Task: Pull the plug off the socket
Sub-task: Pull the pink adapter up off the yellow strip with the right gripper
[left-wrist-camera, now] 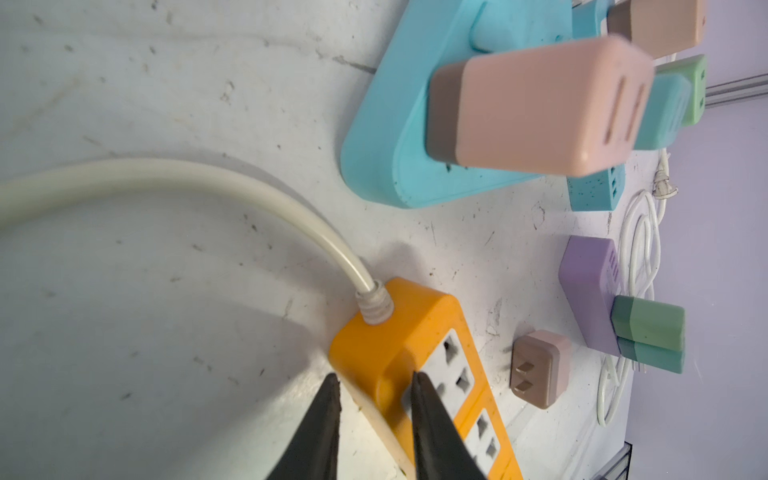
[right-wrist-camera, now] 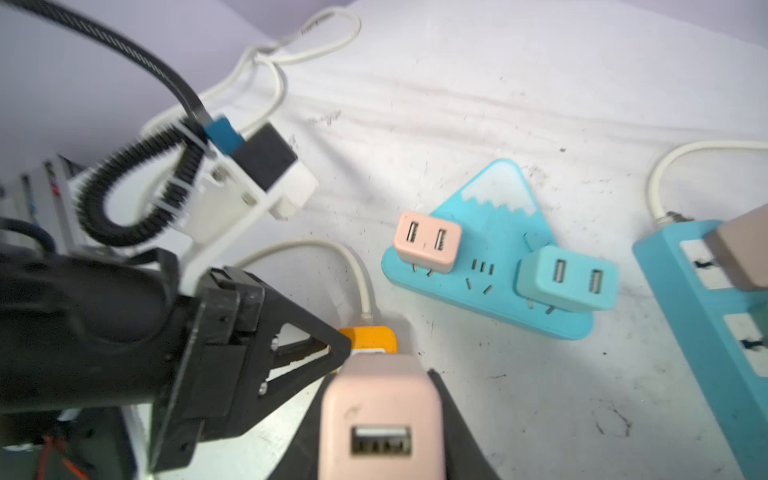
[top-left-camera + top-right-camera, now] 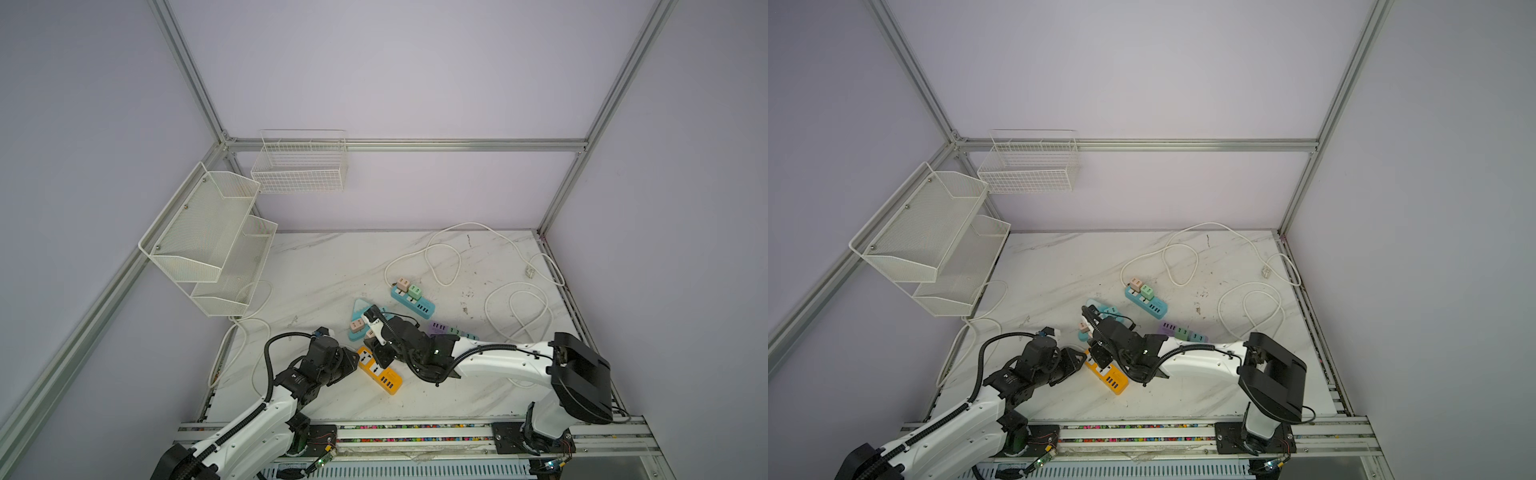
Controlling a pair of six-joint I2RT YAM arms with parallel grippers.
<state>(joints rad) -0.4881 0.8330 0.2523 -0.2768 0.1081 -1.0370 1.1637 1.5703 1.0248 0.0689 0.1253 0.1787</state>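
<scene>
An orange power strip [image 3: 384,376] [image 3: 1113,379] lies near the table's front, with the sockets at its cord end [image 1: 453,365] bare. My left gripper [image 1: 374,386] [image 3: 354,360] is partly open at that end, one finger on each side of the strip's edge. My right gripper [image 2: 380,386] [image 3: 380,355] hangs just above the strip [image 2: 368,338], shut on a pink plug [image 2: 380,415] with one USB port. The plug's prongs are hidden.
A blue triangular socket [image 3: 360,308] carries a pink plug [image 1: 540,104] and a teal one [image 2: 567,278]. Behind it lies a blue strip [image 3: 415,302], to the right a purple strip [image 3: 438,328]. A loose brown-pink plug [image 1: 540,370] lies on its side. White cables [image 3: 515,307] coil at right; wire baskets [image 3: 208,241] hang at left.
</scene>
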